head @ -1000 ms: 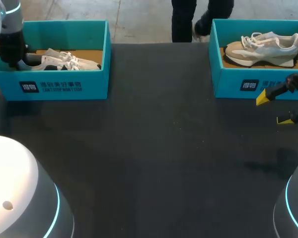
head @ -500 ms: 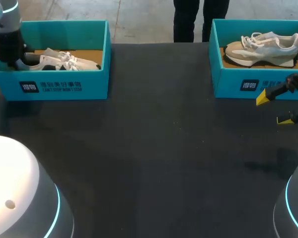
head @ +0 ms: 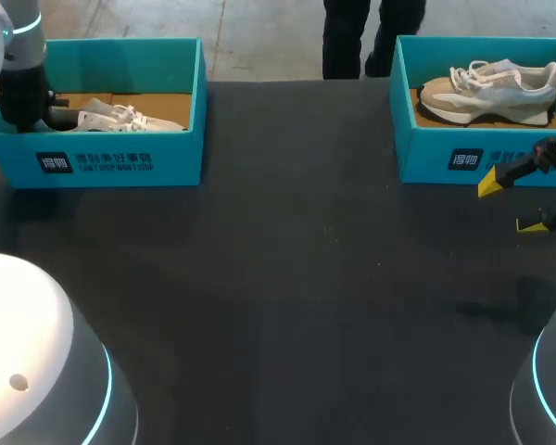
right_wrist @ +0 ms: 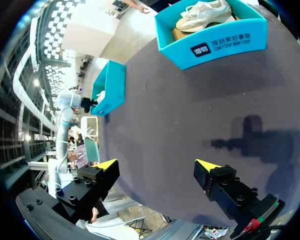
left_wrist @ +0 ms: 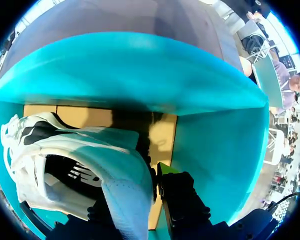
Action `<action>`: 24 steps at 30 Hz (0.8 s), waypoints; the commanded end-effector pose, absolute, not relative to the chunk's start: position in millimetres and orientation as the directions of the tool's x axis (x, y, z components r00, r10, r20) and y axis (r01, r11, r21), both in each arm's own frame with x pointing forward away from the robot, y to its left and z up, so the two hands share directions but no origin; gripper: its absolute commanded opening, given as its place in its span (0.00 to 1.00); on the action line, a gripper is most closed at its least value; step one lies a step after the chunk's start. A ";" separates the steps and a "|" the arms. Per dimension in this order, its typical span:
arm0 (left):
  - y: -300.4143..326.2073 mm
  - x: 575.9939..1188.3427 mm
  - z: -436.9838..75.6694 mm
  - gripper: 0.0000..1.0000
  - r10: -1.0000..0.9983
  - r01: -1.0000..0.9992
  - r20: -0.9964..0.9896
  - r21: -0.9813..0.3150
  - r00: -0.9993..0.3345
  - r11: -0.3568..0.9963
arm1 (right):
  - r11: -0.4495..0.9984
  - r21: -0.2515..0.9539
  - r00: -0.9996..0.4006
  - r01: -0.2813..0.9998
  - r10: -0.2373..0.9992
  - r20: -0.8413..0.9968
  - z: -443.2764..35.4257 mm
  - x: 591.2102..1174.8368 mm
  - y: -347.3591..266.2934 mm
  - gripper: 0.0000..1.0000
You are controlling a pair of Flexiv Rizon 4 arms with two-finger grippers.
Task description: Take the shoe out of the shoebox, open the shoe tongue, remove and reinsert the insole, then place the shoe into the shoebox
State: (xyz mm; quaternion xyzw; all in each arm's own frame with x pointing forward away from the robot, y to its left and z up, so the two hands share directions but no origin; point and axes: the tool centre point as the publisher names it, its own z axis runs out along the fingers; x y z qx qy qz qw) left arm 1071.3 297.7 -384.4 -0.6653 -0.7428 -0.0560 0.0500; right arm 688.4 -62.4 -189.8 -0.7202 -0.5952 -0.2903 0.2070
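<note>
A white shoe with black accents point(head: 120, 118) lies in the teal shoebox point(head: 120, 159) at the table's back left. My left gripper point(head: 23, 107) is down in the box's left end, shut on the shoe's heel. In the left wrist view the heel collar point(left_wrist: 120, 180) runs between the fingers of the left gripper point(left_wrist: 152, 175), with the shoe's opening beside it and the box's wall point(left_wrist: 140, 70) ahead. My right gripper point(head: 512, 205) hangs open and empty above the table at the right, in front of the other box; its yellow tips stand wide apart point(right_wrist: 157, 165).
A second teal shoebox point(head: 482, 153) at the back right holds a beige shoe point(head: 489, 88), which also appears ahead of the right gripper point(right_wrist: 202, 14). Dark tabletop point(head: 296, 278) stretches between the boxes and toward the near edge.
The left gripper has shifted slightly at the box's left end, and the white shoe has moved a little with it. The right arm has stayed still.
</note>
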 end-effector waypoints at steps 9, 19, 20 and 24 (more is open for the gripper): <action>300.4 1074.8 -397.0 0.00 0.979 0.992 0.162 -0.008 -0.121 0.124 | -0.208 0.047 0.125 0.977 0.739 0.662 -190.2 688.3 -61.4 1.00; 299.8 1075.8 -398.6 0.00 0.984 0.993 0.136 -0.014 -0.116 0.119 | -0.208 0.047 0.125 0.977 0.739 0.662 -190.2 688.3 -61.4 1.00; 299.9 1075.9 -398.5 0.00 0.985 0.993 0.133 -0.014 -0.114 0.117 | -0.208 0.047 0.125 0.977 0.739 0.662 -190.2 688.3 -61.4 1.00; 300.4 1076.4 -397.9 0.12 0.986 0.994 0.126 -0.014 -0.109 0.111 | -0.208 0.047 0.125 0.977 0.739 0.662 -190.2 688.3 -61.4 1.00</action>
